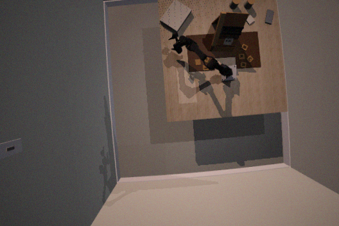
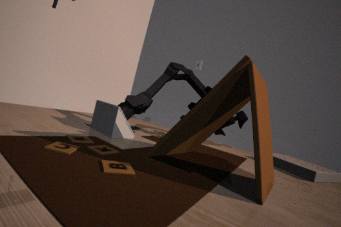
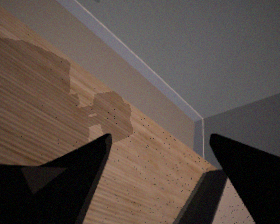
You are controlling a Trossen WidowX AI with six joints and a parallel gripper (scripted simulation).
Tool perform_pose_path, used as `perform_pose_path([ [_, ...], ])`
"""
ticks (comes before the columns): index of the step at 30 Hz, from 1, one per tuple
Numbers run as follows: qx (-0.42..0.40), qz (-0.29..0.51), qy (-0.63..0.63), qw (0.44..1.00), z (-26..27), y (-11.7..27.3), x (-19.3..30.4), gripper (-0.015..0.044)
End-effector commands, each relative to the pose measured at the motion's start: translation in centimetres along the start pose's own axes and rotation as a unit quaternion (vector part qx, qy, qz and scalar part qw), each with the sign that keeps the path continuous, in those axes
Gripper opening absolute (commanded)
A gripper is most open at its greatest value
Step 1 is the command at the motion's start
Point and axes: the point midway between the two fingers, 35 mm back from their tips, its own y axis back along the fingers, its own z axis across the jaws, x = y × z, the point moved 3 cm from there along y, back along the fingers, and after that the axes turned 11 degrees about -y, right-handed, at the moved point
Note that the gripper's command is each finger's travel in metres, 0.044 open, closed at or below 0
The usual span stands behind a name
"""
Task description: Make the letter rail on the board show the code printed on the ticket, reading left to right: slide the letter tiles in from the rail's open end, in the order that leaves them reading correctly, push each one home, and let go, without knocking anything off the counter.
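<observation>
My gripper [image 1: 171,43] [image 2: 233,130] [image 3: 161,136] is open and empty, above the counter's left part, left of the board. The letter board [image 1: 235,20] [image 2: 258,123] leans on the brown mat [image 1: 255,40] [image 2: 64,194], with a dark rail [image 1: 231,32] across its face and the ticket [image 1: 228,41] below it; its print is too small to read. Right of the board lie a B tile [image 1: 244,47] [image 2: 117,166], a C tile [image 1: 250,58] [image 2: 61,148] and two other tiles [image 1: 241,56] [image 2: 103,149]. More tiles [image 1: 198,62] lie on the mat's left part, partly hidden by the arm.
A pale speckled box [image 1: 176,16] [image 2: 327,177] [image 3: 235,202] stands at the back left, near the gripper. Two cups [image 1: 235,3] [image 1: 249,2], a small white block [image 1: 250,20] and a grey block [image 1: 269,17] stand at the back right. A pale wedge [image 2: 106,120] is by the arm's base.
</observation>
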Motion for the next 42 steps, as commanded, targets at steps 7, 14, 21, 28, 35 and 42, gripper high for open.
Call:
perform_pose_path([
  [7, 0.115, 0.130, -0.049, 0.984, -6.7, 9.0, 5.5, 0.0440],
  [14, 0.207, 0.209, -0.088, 0.952, -9.9, 16.8, 8.0, 0.0440],
  [21, 0.304, 0.276, -0.137, 0.902, -11.4, 25.4, 9.8, 0.0440],
  [28, 0.397, 0.323, -0.186, 0.839, -11.1, 33.6, 10.4, 0.0440],
  [35, 0.480, 0.350, -0.232, 0.770, -9.4, 40.6, 10.3, 0.0440],
  [42, 0.505, 0.376, -0.308, 0.714, -4.4, 46.0, 12.6, 0.0440],
])
